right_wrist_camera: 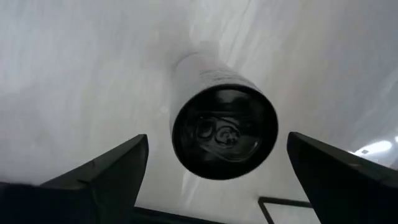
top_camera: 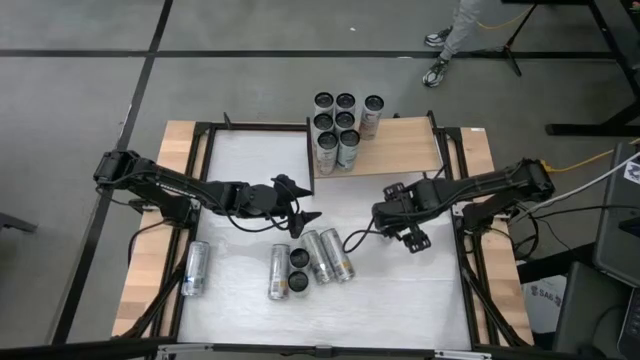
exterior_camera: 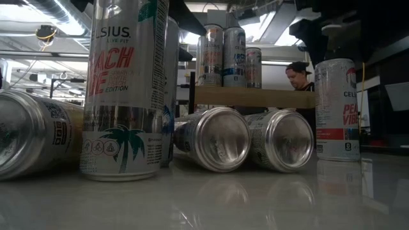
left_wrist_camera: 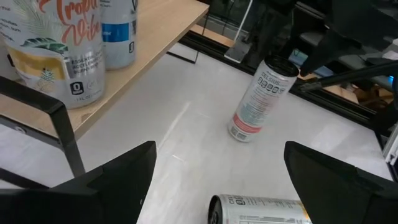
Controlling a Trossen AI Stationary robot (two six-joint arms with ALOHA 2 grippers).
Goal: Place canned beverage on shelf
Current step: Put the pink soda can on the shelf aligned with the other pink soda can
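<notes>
Cans (top_camera: 336,122) already crowd the left end of the shelf (top_camera: 405,135), while more stand and lie on the white table (top_camera: 400,300). Right gripper (top_camera: 403,226) hangs directly over one upright can (right_wrist_camera: 224,127), jaws wide and empty. Left gripper (top_camera: 292,203) hovers nearby, also spread wide, holding nothing.

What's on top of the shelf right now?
Seven upright cans stand clustered at the left end of the shelf, one of them slightly apart to the right. The rest of the board is bare. What lies on the table beneath the board is covered from above.
</notes>
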